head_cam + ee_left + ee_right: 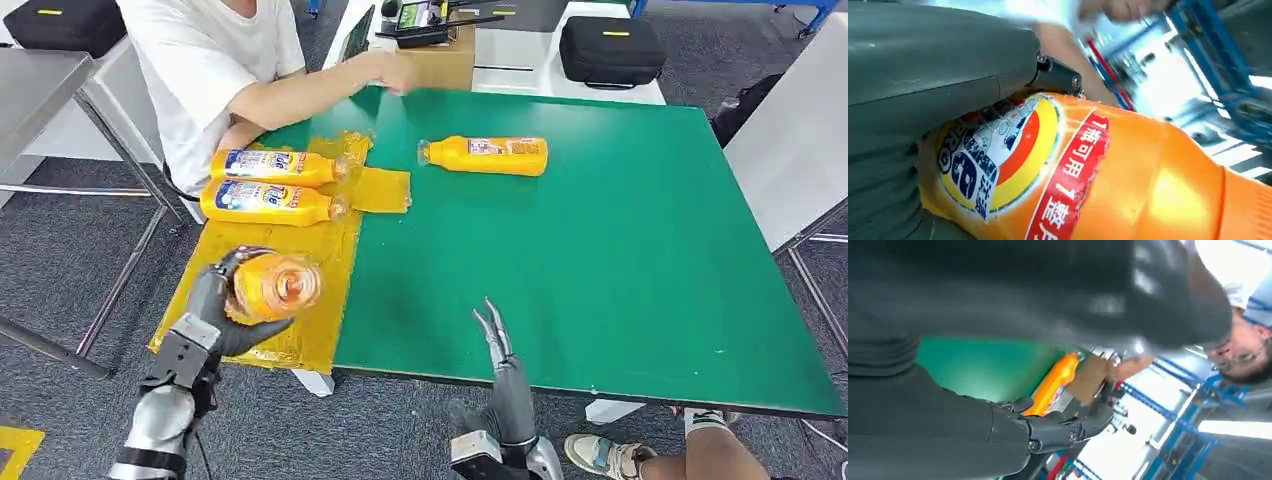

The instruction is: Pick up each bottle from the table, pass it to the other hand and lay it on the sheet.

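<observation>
While gripped in the left hand (pixel 215 310), held bottle (pixel 277 286) pointed end-on at the head camera, above the near end of the yellow sheet (pixel 300 345) and not yet laid down. Seen close in the left wrist view as a glossy orange plastic body (pixel 1088 170) with a printed label, thumb and dark fingers wrapped round the labelled middle. Probably rigid enough to take a firm squeeze, yet smooth and round, so likely to slip or to roll once released; best taken round the wide labelled middle, not the narrow neck, and best set down lengthwise. Weight hard to judge: opaque wall, contents not visible, fill level impossible to tell. Further up the sheet, two bottles (pixel 272 165) of the same kind lying side by side, just beside each other, necks toward the green table (pixel 600 280). Well apart from those, a fourth bottle (pixel 487 155) lying on its side on bare table, waiting for pickup by the look of things. Right hand (pixel 497 340) raised at the table's near edge, fingers stretched out straight and slightly apart, holding nothing, touching nothing. Beyond the far edge, a person's hand (pixel 385 72) reaching toward a cardboard box (pixel 440 65) with dark equipment on top, inside of the box not shown.
</observation>
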You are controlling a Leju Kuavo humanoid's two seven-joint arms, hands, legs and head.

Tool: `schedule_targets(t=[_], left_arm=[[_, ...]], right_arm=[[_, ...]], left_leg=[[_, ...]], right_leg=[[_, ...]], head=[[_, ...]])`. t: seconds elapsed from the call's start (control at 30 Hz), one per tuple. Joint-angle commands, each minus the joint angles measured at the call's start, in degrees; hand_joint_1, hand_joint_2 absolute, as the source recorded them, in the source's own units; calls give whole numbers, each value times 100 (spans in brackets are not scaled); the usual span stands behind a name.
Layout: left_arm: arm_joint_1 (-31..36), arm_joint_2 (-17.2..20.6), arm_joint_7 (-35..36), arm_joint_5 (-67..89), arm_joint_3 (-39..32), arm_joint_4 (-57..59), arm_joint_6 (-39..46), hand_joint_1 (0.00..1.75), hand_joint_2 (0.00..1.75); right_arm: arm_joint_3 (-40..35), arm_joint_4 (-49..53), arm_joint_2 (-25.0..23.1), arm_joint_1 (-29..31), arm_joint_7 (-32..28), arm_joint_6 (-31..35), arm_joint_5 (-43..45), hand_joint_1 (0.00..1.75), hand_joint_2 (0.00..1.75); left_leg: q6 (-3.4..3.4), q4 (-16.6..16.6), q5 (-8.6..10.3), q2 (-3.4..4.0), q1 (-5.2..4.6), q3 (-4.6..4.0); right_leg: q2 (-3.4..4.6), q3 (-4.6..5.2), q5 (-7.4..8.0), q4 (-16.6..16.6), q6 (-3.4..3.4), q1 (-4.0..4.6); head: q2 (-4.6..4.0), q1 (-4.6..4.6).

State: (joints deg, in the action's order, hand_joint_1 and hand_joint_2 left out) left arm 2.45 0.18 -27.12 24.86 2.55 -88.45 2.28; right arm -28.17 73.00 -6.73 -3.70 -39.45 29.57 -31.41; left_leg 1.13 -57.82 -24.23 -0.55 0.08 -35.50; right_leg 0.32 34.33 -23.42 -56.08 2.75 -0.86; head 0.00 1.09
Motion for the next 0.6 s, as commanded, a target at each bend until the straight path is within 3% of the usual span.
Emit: schedule_targets(t=[0.03, 0.13, 0.47, 0.6], left_arm=[[1050, 636, 682, 2161, 62, 2072, 755, 175, 175], [1293, 575, 804, 2614, 267, 2618, 996, 175, 175], [2591, 245, 1967, 3890, 1046, 4719, 637, 175, 175], [3055, 91, 1944, 3882, 1117, 5334, 528, 173, 175]], right_arm=[[72, 607, 271, -253, -54, -341, 407, 0, 0], [29, 617, 217, -245, -54, -548, 653, 0, 0], [10, 117, 100, -30, -55, -805, 751, 0, 0], [45, -24, 54, 20, -55, -881, 853, 0, 0]], left_leg=[[-7, 10, 0, -21, 0, 25], [-8, 8, -3, -20, 3, 33], [-6, 5, 6, -27, 4, 14], [-9, 3, 1, -31, 8, 27]], right_leg=[[-26, -30, -9, 5, -10, 1], [-26, -39, -12, 5, -13, 5], [-33, -23, -5, 6, -9, 4], [-41, -40, -11, 5, -14, 10]], head=[[-2, 0], [0, 0], [0, -2], [0, 0]])
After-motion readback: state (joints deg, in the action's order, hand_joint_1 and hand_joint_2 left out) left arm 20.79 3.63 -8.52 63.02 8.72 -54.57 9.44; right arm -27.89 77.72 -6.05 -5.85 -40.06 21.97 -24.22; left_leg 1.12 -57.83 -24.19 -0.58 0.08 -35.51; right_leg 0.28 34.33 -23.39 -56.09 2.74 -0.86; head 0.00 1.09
